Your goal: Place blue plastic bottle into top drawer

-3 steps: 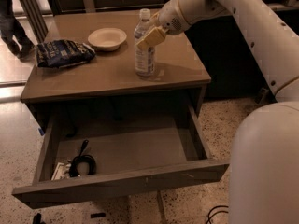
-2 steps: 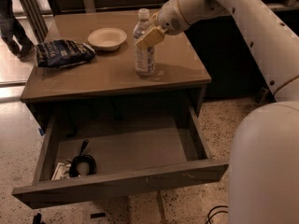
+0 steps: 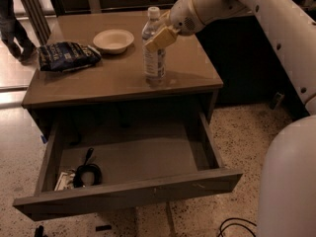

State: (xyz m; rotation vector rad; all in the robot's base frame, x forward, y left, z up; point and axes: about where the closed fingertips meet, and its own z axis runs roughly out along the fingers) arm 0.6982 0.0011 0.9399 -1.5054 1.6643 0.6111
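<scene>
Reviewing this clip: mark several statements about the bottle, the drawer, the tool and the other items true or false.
1. The blue plastic bottle stands upright on the table. True.
2. The top drawer is shut. False: it is pulled out, with its inside in view.
3. The tool is at the bottle's upper part, just below the cap. True.
4. The bowl lies in the drawer. False: it sits on the table, between the bottle and the blue snack bag.
5. A coiled black cable lies in the drawer, near its front panel. True.
</scene>
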